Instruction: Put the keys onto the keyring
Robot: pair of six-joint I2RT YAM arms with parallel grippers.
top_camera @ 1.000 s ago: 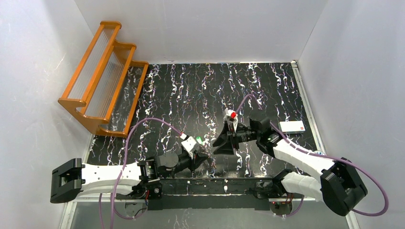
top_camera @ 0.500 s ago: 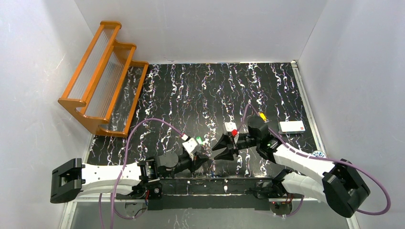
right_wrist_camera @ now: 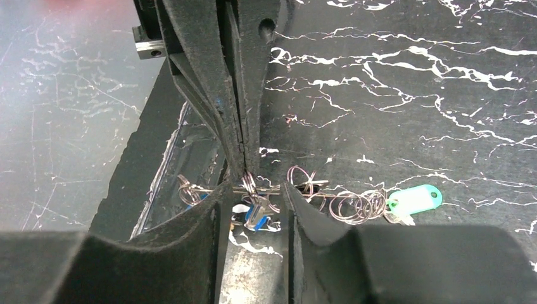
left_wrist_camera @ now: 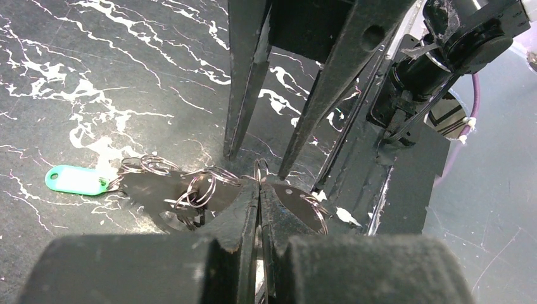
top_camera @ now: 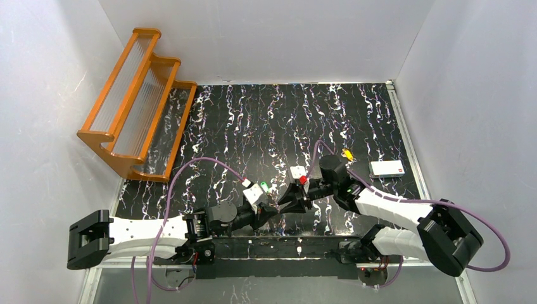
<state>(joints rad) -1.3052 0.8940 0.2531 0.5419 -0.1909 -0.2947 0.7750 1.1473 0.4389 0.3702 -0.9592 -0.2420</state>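
The left gripper was clenched on the keyring, its two black fingers pressed flat together with one thin wire loop caught at their very tip. The keyring was held up as a tangle of silver loops above the black marbled table, at the table's near edge between the two arms. The right gripper met it from the opposite side, jaws apart, one finger on each side of the pinched loop and gripping nothing that could be made out. A blue key sat just under that loop, between the right fingers. The green key was at the keyring's far end, touching its last loops. The yellow-orange key lay well apart from the keyring, beyond the right arm.
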